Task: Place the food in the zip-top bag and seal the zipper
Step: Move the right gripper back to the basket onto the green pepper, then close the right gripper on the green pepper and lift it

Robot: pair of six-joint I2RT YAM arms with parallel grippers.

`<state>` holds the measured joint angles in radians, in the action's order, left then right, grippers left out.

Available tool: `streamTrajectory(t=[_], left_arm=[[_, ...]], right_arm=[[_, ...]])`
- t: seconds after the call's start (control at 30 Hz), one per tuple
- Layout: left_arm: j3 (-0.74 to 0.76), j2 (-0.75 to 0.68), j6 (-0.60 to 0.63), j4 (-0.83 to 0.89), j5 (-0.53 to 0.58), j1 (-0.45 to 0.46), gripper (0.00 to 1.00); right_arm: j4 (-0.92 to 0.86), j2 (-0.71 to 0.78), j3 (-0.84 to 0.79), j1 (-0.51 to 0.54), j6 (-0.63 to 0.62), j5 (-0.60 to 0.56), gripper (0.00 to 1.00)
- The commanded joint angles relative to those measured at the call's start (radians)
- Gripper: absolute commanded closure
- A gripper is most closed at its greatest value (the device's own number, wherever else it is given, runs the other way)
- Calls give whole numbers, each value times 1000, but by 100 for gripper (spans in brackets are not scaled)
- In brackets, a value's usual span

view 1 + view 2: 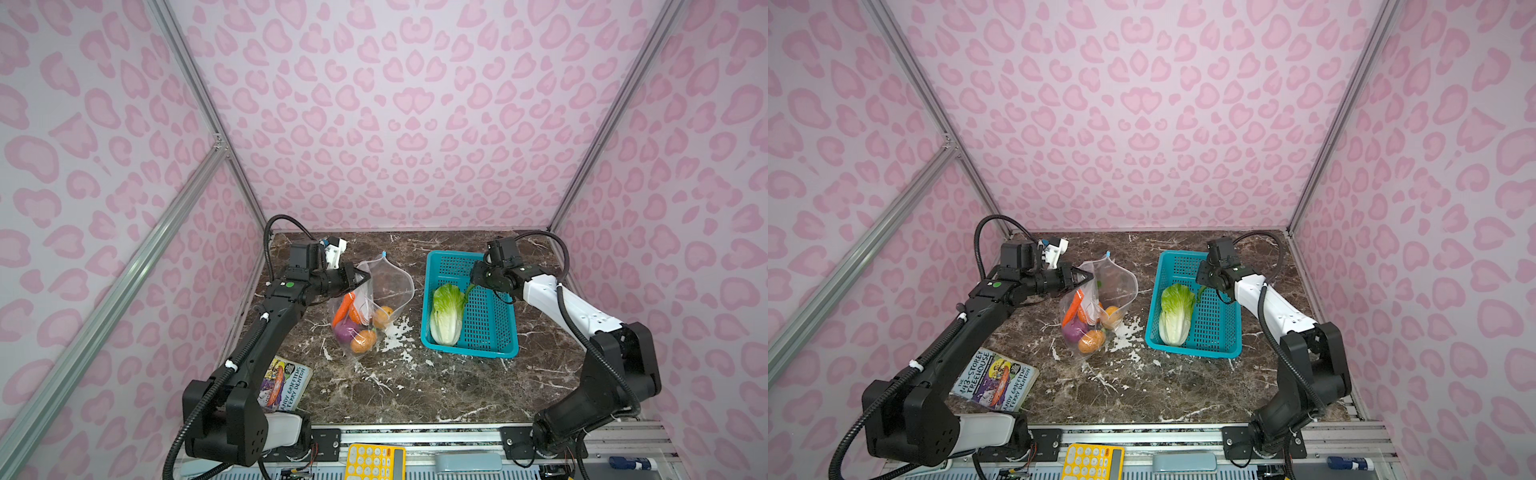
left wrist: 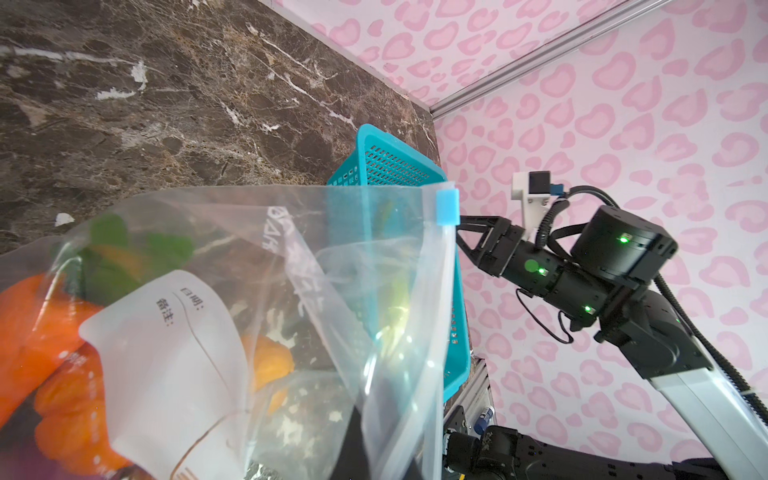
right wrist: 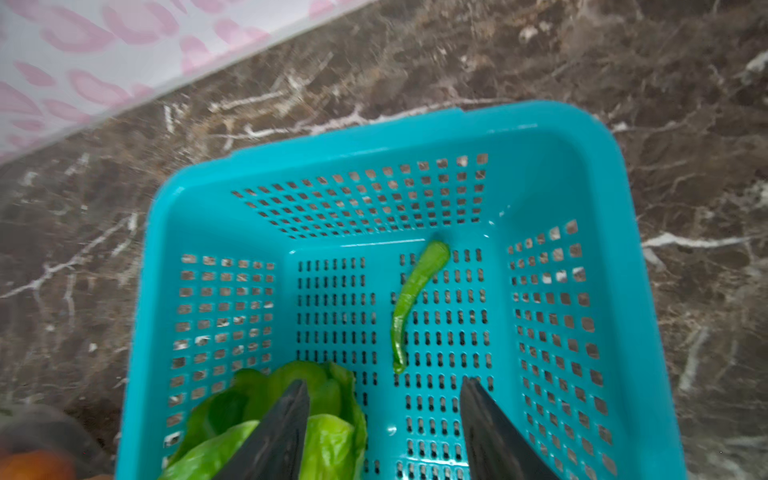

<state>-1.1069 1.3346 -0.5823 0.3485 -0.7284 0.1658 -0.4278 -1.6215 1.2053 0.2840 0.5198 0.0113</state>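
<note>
Over the teal basket (image 1: pixel 473 351), at 3 o'clock from the zip-top bag (image 1: pixel 392 286) that the clamped left gripper (image 1: pixel 365 277) holds open, right gripper (image 3: pixel 383 384) hovers, jaws apart; mid-loading, likely next grab: green pepper (image 3: pixel 411 291) or cabbage (image 1: pixel 446 316) inside.

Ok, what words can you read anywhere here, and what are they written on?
"-STOREY TREEHOUSE", with a number before it that looks like 143: cover of the book.
"ANDY GRIFFITHS" and "TERRY DENTON": same cover.
"日期:" and "备注:": white label on the zip-top bag.
Too blurred or small to read: pale print on the bag's plastic, keys of the calculator.
</note>
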Motion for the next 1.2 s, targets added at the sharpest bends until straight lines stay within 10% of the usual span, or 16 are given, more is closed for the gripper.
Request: streamTrajectory(t=[0.0,0.6,1.17], left_arm=[[2,-11,-2,-20,1,1,97],[6,-5,-5,-22,6,27,97],[7,-9,-5,-22,8,31,97]], right_arm=[[-25,-59,8,1,-8,-16,41],[44,-350,114,3,41,-27,53],[42,-329,103,-11,37,-39,96]])
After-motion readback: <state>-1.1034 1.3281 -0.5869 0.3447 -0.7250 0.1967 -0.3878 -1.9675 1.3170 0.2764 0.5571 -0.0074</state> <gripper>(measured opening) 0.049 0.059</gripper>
